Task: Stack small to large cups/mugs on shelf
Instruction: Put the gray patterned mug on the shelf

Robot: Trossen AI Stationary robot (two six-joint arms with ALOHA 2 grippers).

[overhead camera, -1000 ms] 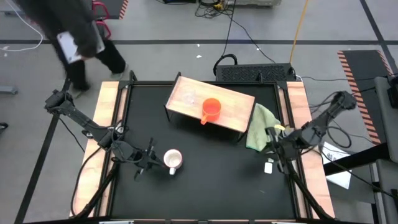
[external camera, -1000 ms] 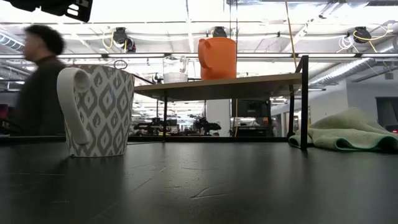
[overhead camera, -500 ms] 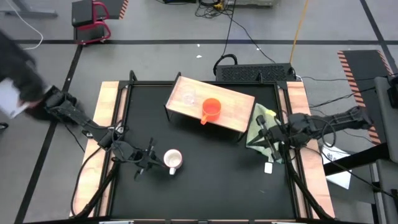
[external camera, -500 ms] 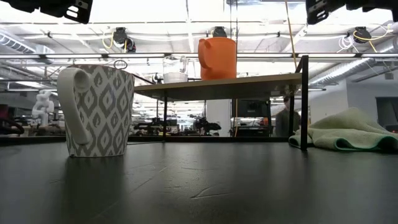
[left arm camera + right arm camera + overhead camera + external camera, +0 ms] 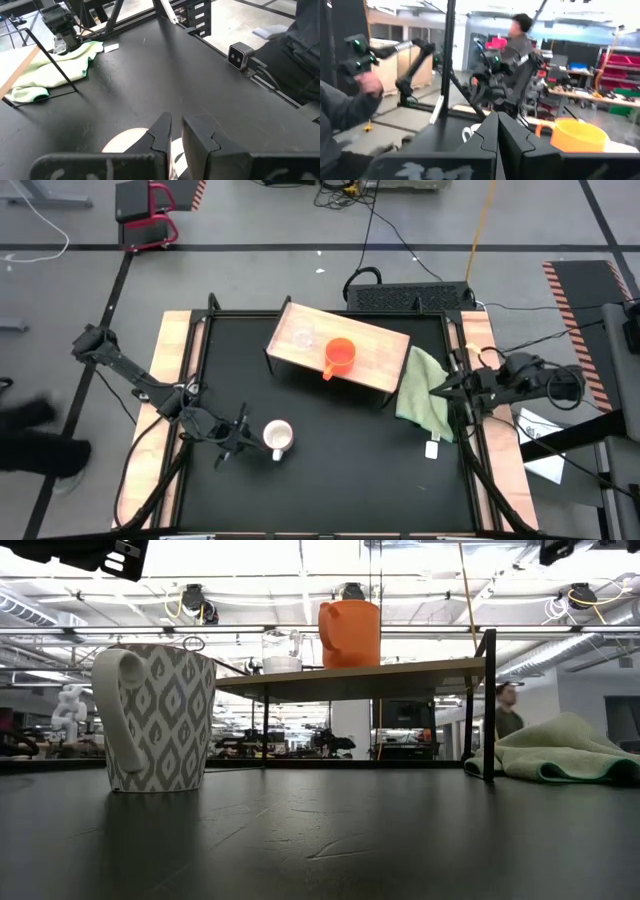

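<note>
The white patterned mug [image 5: 277,437] stands upright on its base on the black table, its handle [image 5: 118,720] at one side. The orange mug [image 5: 340,356] and the small clear cup [image 5: 303,335] stand side by side on the wooden shelf [image 5: 385,345], also seen in the low view [image 5: 400,668]. My left gripper [image 5: 243,436] hovers just left of the white mug and above it, with its fingers nearly together and empty [image 5: 177,125]. My right gripper [image 5: 440,390] is shut and empty over the green cloth at the table's right edge.
A green cloth [image 5: 425,385] lies right of the shelf beside its leg. A small white tag [image 5: 432,448] lies near the right edge. A camera box [image 5: 239,55] sits at the table's edge. People show in the room beyond, and one stands left of the table [image 5: 40,450].
My right gripper reached a little toward the shelf, then drew back toward the table's right edge. It has nearly left the top of the low view. A person walked away along the table's left side. The cups have not moved.
</note>
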